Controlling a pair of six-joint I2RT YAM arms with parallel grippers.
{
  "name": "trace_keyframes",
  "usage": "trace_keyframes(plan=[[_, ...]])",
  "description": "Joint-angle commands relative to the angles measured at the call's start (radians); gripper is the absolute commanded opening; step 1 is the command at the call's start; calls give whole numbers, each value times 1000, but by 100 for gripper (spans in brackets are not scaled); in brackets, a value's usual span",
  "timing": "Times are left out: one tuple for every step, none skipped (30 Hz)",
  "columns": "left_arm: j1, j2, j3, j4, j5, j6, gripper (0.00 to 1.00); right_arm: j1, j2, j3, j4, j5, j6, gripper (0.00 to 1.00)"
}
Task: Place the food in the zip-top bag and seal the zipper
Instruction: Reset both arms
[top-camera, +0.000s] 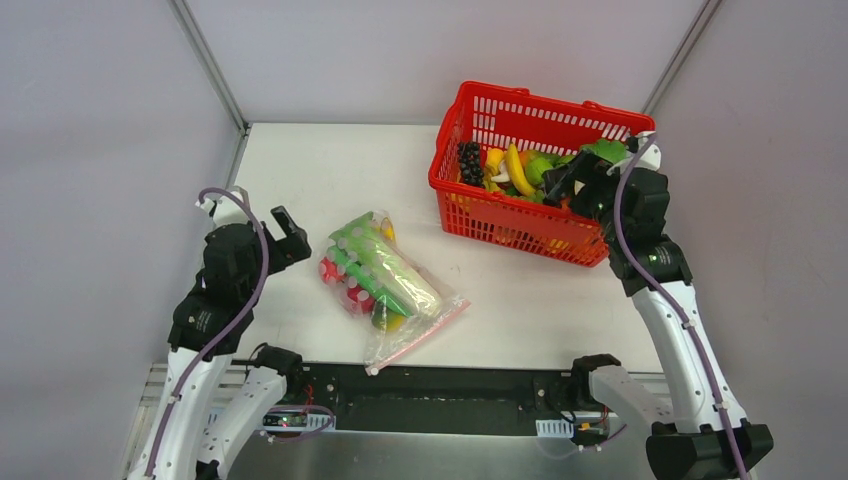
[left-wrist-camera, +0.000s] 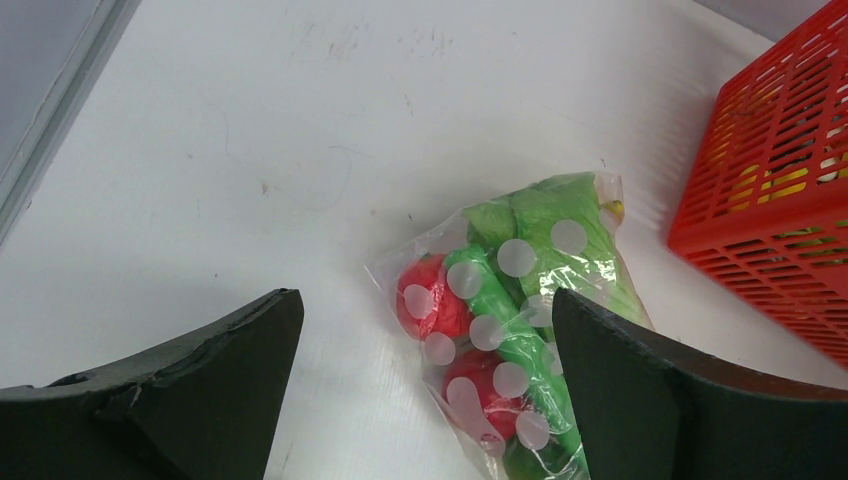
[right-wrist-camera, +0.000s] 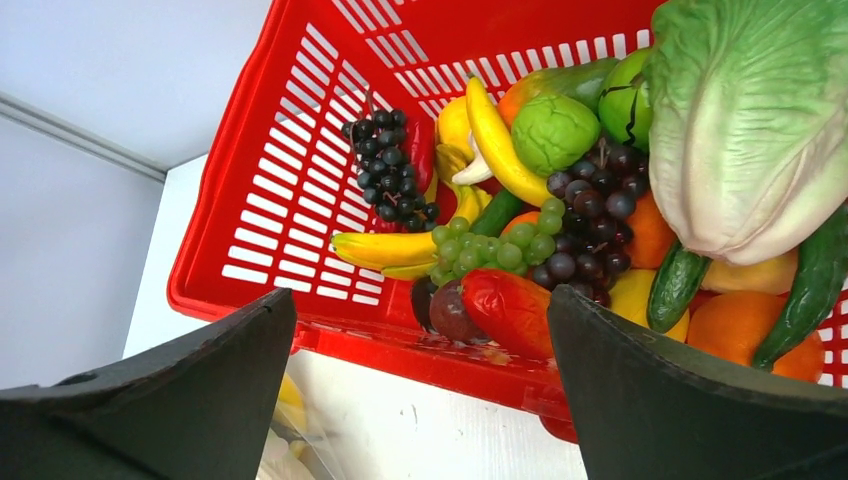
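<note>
Both grippers are held wide open and empty, left gripper (left-wrist-camera: 425, 297) near the clear dotted plastic zip-top bag (top-camera: 445, 305) of toy food (top-camera: 385, 275) lying on the white table (top-camera: 320, 170), right gripper (right-wrist-camera: 420, 293) over the red mesh basket (top-camera: 530, 100), so tbh the bag's thin pink zipper strip (top-camera: 420, 335) is probably best pinched flat first.

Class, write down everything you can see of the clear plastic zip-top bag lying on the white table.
The clear, crinkly plastic zip-top bag printed with pale round dots lies flat and slanted on the white table, bulging with toy food: long green vegetables, round red fruits and a bit of yellow. A thin pink-red strip runs along its near edge; whether it is sealed cannot be told. It sits apart from the red mesh basket; nothing grips it.
</note>
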Motion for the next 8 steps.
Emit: trace_keyframes(plan=[[4, -11, 38, -9, -24, -37, 99, -1, -9, 5, 9, -50, 7, 100], [4, -12, 37, -7, -25, -37, 99, -1, -12, 0, 13, -55, 9, 100], [4, -12, 36, -3, -28, -40, 99, -1, -16, -3, 16, -59, 11, 100], [4, -12, 35, -2, -26, -41, 99, -1, -19, -7, 19, -65, 12, 100], [4, -11, 33, 5, -20, -37, 99, -1, -22, -10, 21, -66, 12, 100], [4, -11, 33, 5, -20, -37, 99, -1, -23, -12, 21, -66, 11, 100], [4, -10, 34, 2, -21, -41, 99, -1, -23, -13, 21, -66, 12, 100], [4, -10, 36, 1, -22, -42, 99, -1, -24, -15, 21, -65, 12, 100]])
